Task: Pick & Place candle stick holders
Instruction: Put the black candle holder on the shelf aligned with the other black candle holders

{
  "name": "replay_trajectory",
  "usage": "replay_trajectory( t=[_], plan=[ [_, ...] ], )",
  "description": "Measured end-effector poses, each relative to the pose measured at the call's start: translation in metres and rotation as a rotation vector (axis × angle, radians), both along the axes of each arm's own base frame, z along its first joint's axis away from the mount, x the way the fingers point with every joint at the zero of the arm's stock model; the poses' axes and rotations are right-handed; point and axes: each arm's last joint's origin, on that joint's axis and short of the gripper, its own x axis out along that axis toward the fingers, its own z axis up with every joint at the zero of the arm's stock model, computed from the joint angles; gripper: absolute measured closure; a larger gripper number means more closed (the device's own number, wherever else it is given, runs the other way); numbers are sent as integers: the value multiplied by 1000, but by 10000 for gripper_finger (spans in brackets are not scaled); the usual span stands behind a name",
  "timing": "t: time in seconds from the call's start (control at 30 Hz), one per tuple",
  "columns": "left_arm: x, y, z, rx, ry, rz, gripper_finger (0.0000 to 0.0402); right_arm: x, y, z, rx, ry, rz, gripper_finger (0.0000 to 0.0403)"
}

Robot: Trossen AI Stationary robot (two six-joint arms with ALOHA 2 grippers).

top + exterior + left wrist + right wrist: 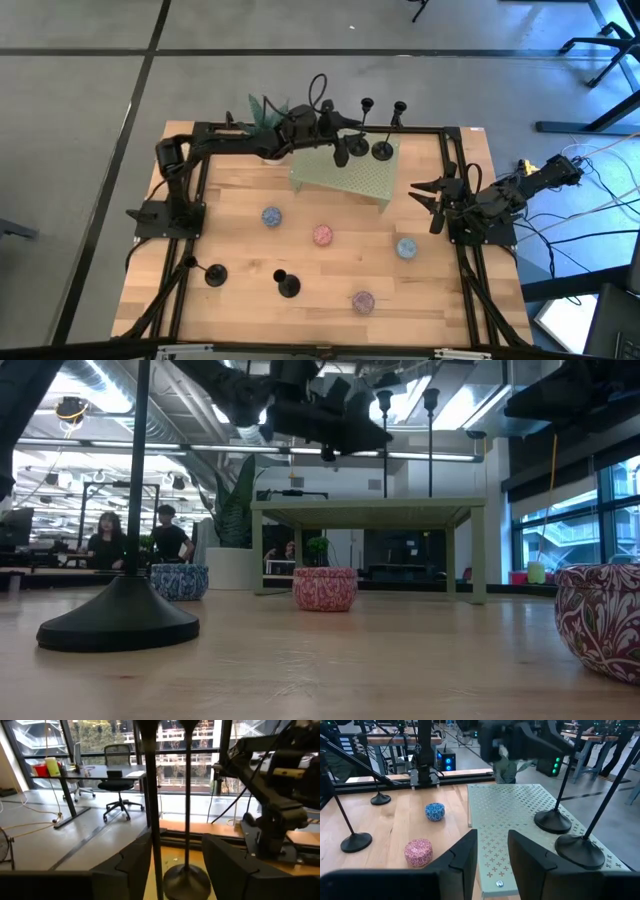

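Two black candle stick holders stand by their disc bases (342, 157) (382, 151) on a pale green perforated stand (350, 178) at the table's far middle. My left gripper (350, 127) (177, 850) is level and open above the stand, and the nearer holder's thin stem (154, 795) rises between its fingers. The other holder (187, 877) stands just beyond. Two more holders (214, 274) (288, 287) stand on the wood near the front left. At the right edge my right gripper (422, 193) (492, 845) waits open with nothing between its fingers. My left gripper stands open around the upper stem of the nearer holder, coming at it level from the table's left. The stem runs close beside one finger (135, 865); I cannot tell whether they touch. The holder stands upright with its base on the green stand.
Small round patterned tins lie on the wood: blue (271, 215), pink (322, 235), blue (405, 247) and purple (362, 300). A green plant (268, 112) stands at the far edge behind the left arm. Black frame rails (462, 200) run along the table's sides.
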Motion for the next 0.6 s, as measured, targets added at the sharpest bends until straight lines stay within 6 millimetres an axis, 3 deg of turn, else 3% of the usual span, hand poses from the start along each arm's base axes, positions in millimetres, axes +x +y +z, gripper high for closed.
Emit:
replay_trajectory(
  t=[0.27, 0.6],
  plan=[
    [-23, -26, 39, 7, 63, -39, 233, 0, 0, 0, 0, 0, 0, 290],
    [-87, -82, 98, 41, 191, -140, 249, 0, 0, 0, 2, -1, 0, 290]
  ],
)
